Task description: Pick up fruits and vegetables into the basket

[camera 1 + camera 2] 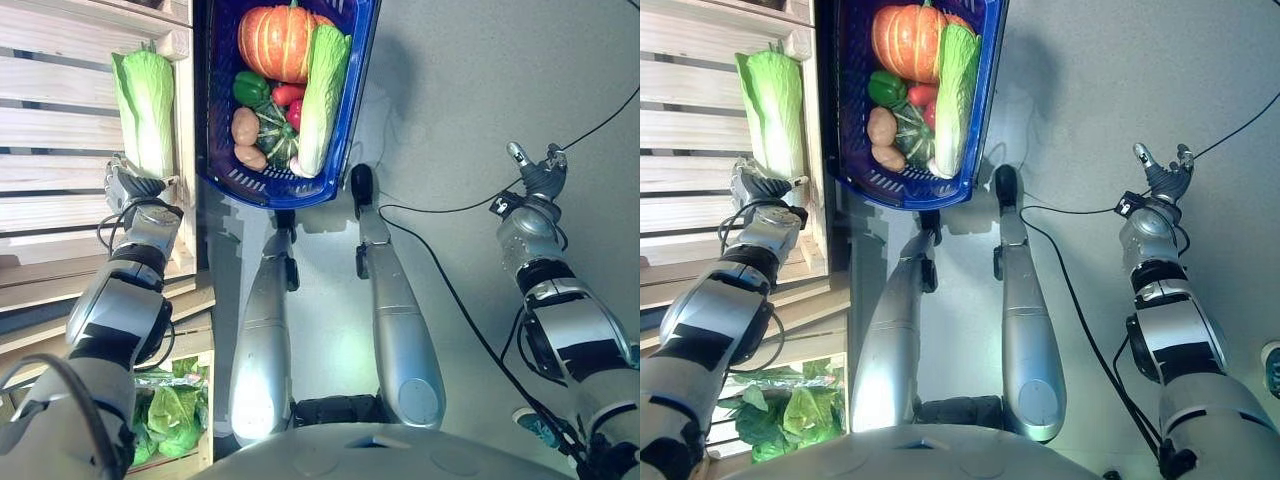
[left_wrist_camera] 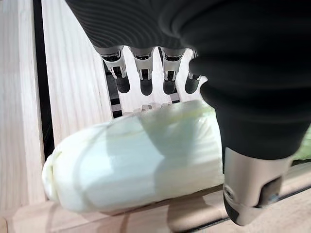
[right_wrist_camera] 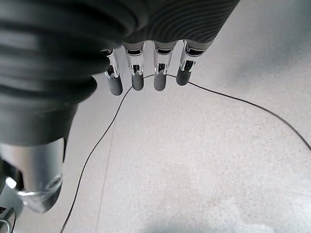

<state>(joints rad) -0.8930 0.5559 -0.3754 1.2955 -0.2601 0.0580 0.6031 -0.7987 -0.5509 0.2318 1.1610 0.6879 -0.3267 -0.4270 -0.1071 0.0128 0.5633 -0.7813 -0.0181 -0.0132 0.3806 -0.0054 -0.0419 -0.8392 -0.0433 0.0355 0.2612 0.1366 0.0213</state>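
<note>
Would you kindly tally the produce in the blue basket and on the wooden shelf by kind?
Napa cabbage: 2, one in the basket, one on the wooden shelf at the left hand
Orange pumpkin: 1
Green squash: 1
Green pepper: 1
Red peppers: 2
Potatoes: 2
Total: 9

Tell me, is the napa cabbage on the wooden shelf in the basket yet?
Not yet. The napa cabbage lies on the wooden shelf, beside the blue basket. The left robot hand is at its base, fingers open.
</note>
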